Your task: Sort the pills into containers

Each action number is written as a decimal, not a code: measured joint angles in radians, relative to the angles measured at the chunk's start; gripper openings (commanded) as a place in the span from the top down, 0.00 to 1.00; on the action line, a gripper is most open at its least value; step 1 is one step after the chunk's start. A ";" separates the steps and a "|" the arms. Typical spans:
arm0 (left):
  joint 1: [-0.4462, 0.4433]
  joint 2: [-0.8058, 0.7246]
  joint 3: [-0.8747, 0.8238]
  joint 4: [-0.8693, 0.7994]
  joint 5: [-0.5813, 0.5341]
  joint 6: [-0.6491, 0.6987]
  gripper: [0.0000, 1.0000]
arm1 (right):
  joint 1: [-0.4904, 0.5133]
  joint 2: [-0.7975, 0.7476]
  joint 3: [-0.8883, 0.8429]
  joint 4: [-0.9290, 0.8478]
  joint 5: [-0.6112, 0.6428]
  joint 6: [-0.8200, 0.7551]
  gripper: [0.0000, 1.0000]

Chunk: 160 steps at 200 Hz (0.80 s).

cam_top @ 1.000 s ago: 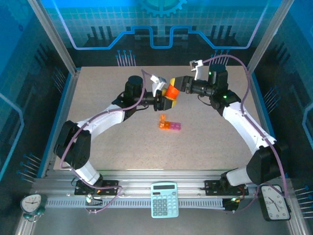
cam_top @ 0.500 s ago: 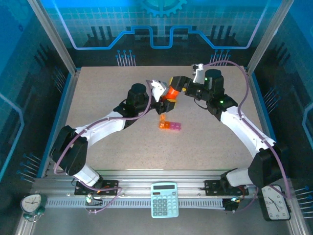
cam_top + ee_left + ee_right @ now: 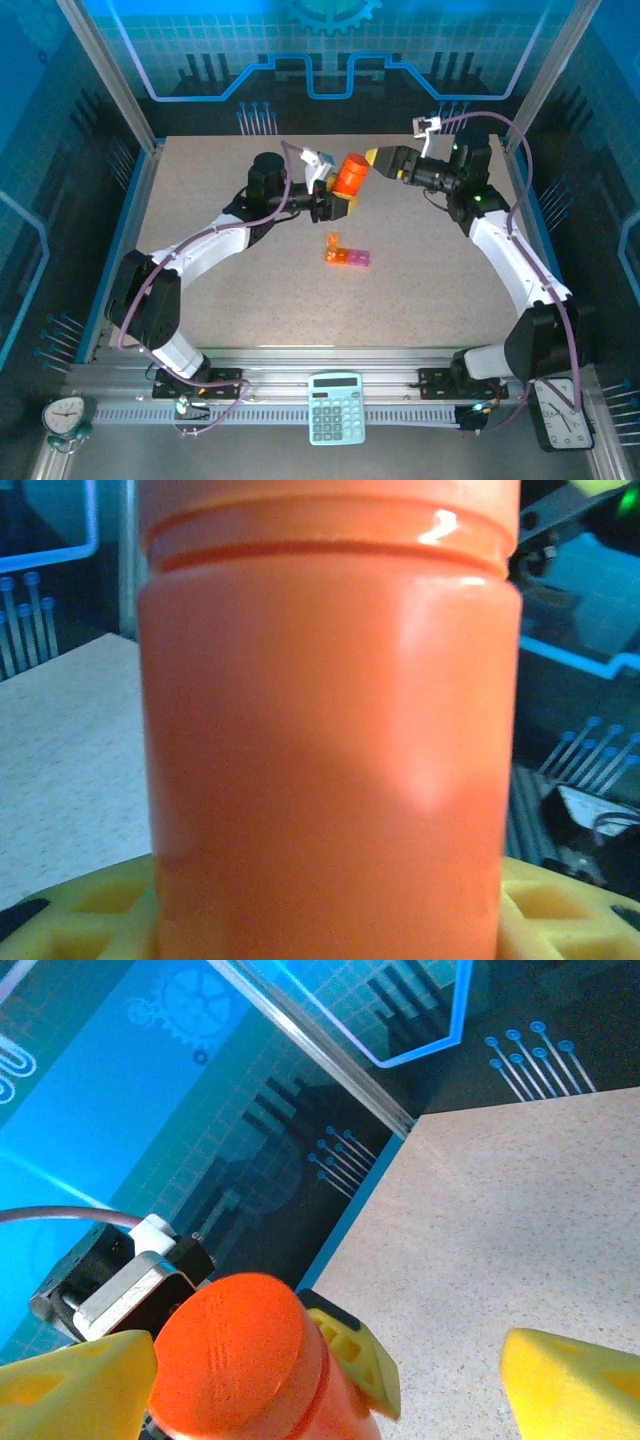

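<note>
Orange bottle (image 3: 351, 174), clamped by left end effector (image 3: 342, 198), could be knocked loose by right end effector (image 3: 377, 160), parted at three o'clock.

I count one orange bottle (image 3: 351, 172), one strip of containers (image 3: 347, 255), one calculator (image 3: 336, 407), two clocks (image 3: 64, 415) (image 3: 563, 412), and two claws (image 3: 340, 200) (image 3: 378, 158).

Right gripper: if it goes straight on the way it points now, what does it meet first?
Probably the cap of the orange bottle, held by the left gripper; it sits just ahead of the right gripper, slightly off centre. Gap unclear.
</note>
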 measured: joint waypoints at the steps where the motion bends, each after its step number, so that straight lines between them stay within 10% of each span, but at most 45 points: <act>1: 0.000 0.000 0.001 0.000 0.002 -0.001 0.92 | 0.000 0.002 0.003 -0.001 -0.003 0.000 0.10; 50: 0.000 0.026 0.029 -0.006 0.100 -0.048 0.92 | 0.072 0.032 0.058 -0.018 -0.051 -0.050 0.16; 160: 0.004 0.034 0.031 -0.026 0.137 -0.066 0.92 | 0.111 0.056 0.066 -0.035 -0.017 -0.085 0.70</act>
